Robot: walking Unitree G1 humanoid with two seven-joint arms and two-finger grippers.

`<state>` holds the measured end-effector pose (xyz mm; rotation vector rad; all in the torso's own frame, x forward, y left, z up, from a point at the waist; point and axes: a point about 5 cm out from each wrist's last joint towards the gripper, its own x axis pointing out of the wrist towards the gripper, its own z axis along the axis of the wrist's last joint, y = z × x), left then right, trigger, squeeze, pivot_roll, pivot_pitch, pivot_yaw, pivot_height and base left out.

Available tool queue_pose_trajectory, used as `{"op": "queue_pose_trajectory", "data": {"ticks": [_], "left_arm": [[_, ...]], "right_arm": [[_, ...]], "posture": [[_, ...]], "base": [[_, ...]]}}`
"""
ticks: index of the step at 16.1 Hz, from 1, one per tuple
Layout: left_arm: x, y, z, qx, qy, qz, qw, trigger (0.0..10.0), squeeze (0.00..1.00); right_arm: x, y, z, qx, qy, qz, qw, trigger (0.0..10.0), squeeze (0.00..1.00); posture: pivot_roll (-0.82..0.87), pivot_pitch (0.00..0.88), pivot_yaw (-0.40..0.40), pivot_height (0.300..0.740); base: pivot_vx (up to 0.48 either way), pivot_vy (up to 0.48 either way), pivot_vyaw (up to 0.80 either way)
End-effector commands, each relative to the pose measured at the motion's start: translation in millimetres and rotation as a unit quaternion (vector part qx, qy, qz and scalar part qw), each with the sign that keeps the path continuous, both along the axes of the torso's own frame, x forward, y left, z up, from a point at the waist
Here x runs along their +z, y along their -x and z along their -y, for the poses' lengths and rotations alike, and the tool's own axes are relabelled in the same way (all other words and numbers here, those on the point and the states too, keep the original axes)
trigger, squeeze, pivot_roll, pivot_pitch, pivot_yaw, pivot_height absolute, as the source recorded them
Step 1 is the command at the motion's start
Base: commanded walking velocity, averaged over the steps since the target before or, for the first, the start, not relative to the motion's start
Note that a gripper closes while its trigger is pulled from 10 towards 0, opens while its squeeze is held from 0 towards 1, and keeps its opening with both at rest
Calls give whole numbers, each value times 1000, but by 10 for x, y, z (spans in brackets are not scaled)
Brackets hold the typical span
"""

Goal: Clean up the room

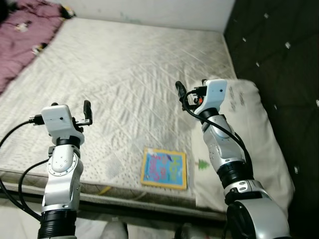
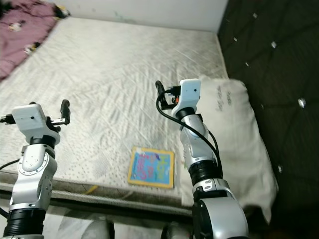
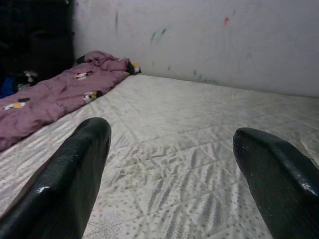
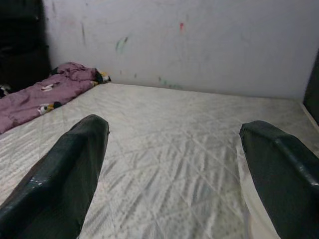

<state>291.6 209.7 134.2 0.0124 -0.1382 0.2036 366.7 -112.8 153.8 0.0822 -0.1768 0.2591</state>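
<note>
Left eye view, bed (image 1: 124,74): bare quilted white mattress, spread wide ahead, front edge nearest the robot.
Left eye view, book (image 1: 164,168): colourful picture book with a yellow border, flat on the mattress close to its front edge, just beside the pillow, touched by neither gripper.
Left eye view, pillow (image 1: 249,134): white, at the bed's right end, against the dark tufted headboard (image 1: 279,59).
Left eye view, blanket (image 1: 25,35): purple, crumpled at the bed's far left corner.
Left eye view, left gripper (image 1: 87,113): raised above the bed's front left part, well apart from the book, holding nothing.
Left eye view, right gripper (image 1: 180,91): raised above the bed near the pillow's inner edge, beyond the book, holding nothing.

Right eye view, same scene: book (image 2: 151,167) between the two arms, nearer the right one; pillow (image 2: 234,134) behind the right arm.
Right eye view, wall (image 2: 149,10): white, along the bed's far side.

Left wrist view, jaws: two black fingers (image 3: 65,184) wide apart, nothing between them, only mattress (image 3: 199,149) beyond.
Left wrist view, blanket (image 3: 55,94): purple, heaped on the bed beside a marked white wall (image 3: 209,40).

Right wrist view, jaws: two black fingers (image 4: 60,179) wide apart, nothing between them, above the mattress (image 4: 174,149).
Right wrist view, blanket (image 4: 45,97): purple, at the bed's far corner below the marked wall (image 4: 199,40).
Right wrist view, pillow edge (image 4: 246,209): pale strip just beside one finger.
</note>
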Motion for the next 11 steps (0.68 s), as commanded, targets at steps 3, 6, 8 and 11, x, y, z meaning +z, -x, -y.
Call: {"op": "queue_pose_trajectory", "data": {"ticks": [3,6,8,11], "left_arm": [[-59,-39,65,-11,-5,-20,1000,10000,0],[-90,12,117,-24,15,-21,999,10000,0],[-119,75,158,-29,29,-22,999,10000,0],[-142,157,216,-42,31,-24,998,10000,0]], "right_arm": [[-41,24,41,-9,4,-2,1000,10000,0],[-74,51,81,-19,4,-5,1000,10000,0],[-141,91,115,-32,-1,-20,999,10000,0],[-251,160,110,-35,2,-41,999,10000,0]], "posture": [[96,0,-42,740],[92,0,-41,740],[94,0,-44,740],[95,0,-47,740]], "base": [[0,0,0],[0,0,0],[0,0,-394],[0,404,-800]]}}
